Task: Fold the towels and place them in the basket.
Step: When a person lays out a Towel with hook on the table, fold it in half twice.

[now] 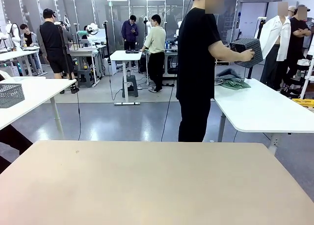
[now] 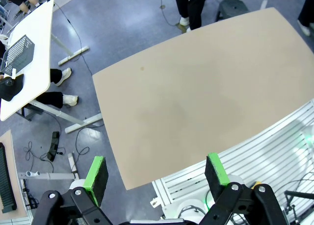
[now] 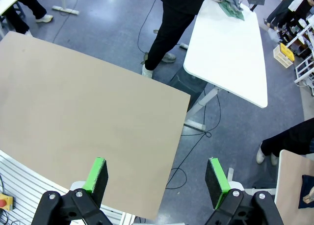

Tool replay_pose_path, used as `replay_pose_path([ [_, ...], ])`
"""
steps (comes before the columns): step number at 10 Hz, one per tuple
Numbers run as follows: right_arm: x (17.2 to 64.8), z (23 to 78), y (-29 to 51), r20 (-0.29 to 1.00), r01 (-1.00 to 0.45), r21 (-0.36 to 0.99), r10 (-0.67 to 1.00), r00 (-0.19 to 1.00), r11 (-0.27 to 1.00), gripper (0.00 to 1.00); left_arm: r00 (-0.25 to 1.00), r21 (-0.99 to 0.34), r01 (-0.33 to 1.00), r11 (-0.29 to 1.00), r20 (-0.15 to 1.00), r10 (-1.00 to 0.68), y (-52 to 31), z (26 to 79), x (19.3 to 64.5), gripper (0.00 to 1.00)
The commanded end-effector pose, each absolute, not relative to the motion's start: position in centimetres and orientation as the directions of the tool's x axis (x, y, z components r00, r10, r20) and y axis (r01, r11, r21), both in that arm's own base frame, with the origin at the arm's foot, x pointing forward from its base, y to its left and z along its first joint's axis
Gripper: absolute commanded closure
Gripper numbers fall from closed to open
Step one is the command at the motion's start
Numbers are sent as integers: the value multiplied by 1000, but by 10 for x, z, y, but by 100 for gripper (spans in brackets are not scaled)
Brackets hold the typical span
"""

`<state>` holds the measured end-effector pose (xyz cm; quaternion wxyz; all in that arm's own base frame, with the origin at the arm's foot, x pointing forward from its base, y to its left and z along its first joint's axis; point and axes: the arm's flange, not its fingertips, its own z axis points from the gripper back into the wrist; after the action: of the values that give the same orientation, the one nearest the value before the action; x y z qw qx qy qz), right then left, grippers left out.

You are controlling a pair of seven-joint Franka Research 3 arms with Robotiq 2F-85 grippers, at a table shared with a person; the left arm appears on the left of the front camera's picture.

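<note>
Nothing is done yet — our left gripper (image 2: 156, 168) and right gripper (image 3: 157, 170) hang released and empty, the towels (image 1: 231, 81) lie unfolded on the far right table (image 1: 265, 110), the basket (image 1: 242, 44) in a person's hand (image 1: 248, 56).

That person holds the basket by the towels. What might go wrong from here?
The towels lie crumpled together on the white table; brought over in a heap, they could be hard to pick apart. The basket, held up by the person, might be set down beyond the arms' reach.
</note>
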<state>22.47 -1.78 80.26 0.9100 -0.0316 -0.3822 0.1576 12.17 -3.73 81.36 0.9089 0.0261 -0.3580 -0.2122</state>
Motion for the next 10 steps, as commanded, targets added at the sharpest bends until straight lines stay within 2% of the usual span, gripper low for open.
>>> replay_pose_path([
  [1, 226, 803, -18, 685, -262, -177, 310, 659, 949, 0, 647, 207, 368, 907, 643, -409, -37, 816, 116, 0],
  [10, 226, 803, -18, 685, -262, -177, 310, 659, 949, 0, 647, 207, 368, 907, 643, -409, -37, 816, 116, 0],
])
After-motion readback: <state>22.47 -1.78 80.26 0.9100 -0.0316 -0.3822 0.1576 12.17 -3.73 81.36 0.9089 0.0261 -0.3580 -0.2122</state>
